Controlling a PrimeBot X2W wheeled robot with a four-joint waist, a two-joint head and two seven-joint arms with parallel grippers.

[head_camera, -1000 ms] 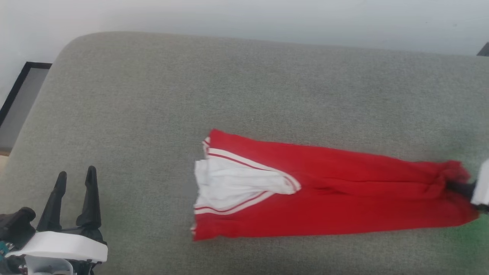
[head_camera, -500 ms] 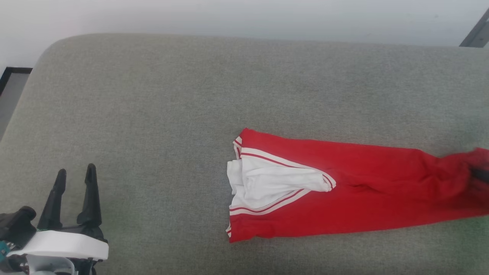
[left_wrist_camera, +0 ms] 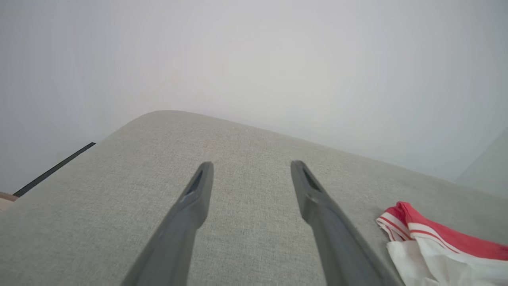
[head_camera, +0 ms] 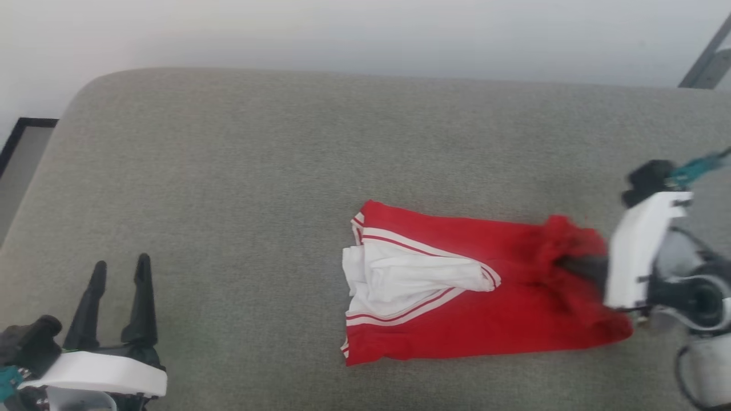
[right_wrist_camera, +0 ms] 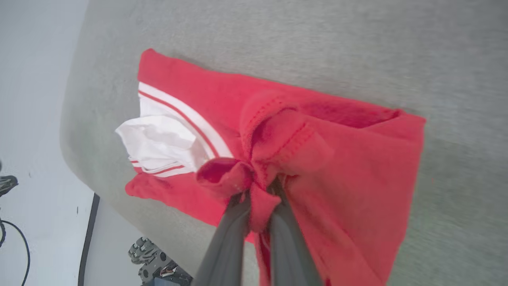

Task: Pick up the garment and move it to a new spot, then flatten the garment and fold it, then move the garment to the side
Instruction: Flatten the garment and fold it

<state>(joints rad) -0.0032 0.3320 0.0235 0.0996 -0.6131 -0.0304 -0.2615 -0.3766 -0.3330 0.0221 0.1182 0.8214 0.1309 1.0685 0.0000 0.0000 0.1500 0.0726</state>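
The garment (head_camera: 457, 308) lies on the grey cushion, bright red, with its white striped end panel (head_camera: 400, 277) pointing left. My right gripper (head_camera: 577, 267) is shut on the garment's bunched right end and holds it raised above the flat part. In the right wrist view a pinch of red cloth (right_wrist_camera: 337, 159) is squeezed between the fingers of my right gripper (right_wrist_camera: 258, 190). My left gripper (head_camera: 120, 271) rests open at the lower left, well away from the cloth. From the left wrist, my left gripper (left_wrist_camera: 250, 167) stands open over bare cushion, the garment's striped corner (left_wrist_camera: 448, 242) at the far right.
The grey cushion (head_camera: 257, 171) has a rounded far-left corner and a pale wall behind it. A dark-framed panel (head_camera: 17, 142) lies off the cushion's left edge. A grey metal bar (head_camera: 705, 63) slants at the upper right. Bare cushion stretches left of the garment.
My right gripper has carried the garment's right end leftward and up, so the red cloth now looks shorter and doubled. The head camera has shifted. My left gripper has stayed put.
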